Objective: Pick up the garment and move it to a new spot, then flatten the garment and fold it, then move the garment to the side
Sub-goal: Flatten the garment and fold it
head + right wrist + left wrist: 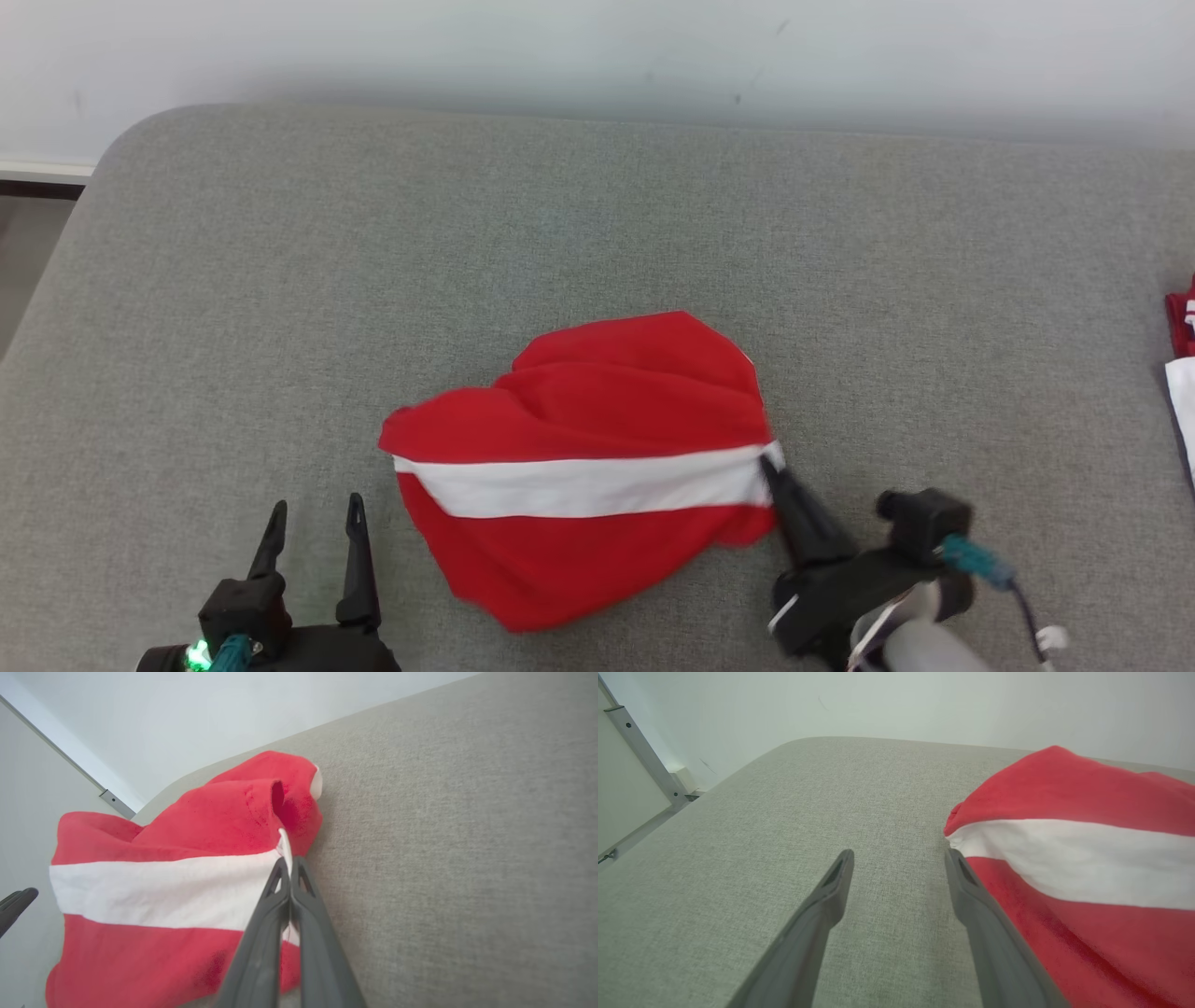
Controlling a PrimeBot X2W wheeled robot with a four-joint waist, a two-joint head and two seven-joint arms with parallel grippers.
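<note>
Garment (579, 467) lies in a loose heap on the grey padded surface (597, 215), in the near half and roughly centred in my head view. It is red with one white band (588, 485) running across it; the far part is bunched into soft folds and the near edge is rounded. Right gripper (772, 466) sits at the garment's right edge, right where the white band ends. In the right wrist view its fingers (275, 891) are pressed together with a thin sliver of white fabric caught between the tips, so I read the right gripper (289, 862) as clamped on the garment (163, 886) at that hem. Beside the pinch the red cloth stands up in a small curled fold (275, 798). Left gripper (316, 506) is at the lower left, on the bare surface just beside the garment's left side, fingers spread wide. The left wrist view confirms it: the left gripper (900, 855) has nothing between its fingers, and the right-hand finger (971, 891) lies close along the garment (1064, 858), though I cannot tell whether it is touching. A second red and white cloth (1182, 355) shows at the far right edge, well apart. Pale wall (597, 47) lies behind.
</note>
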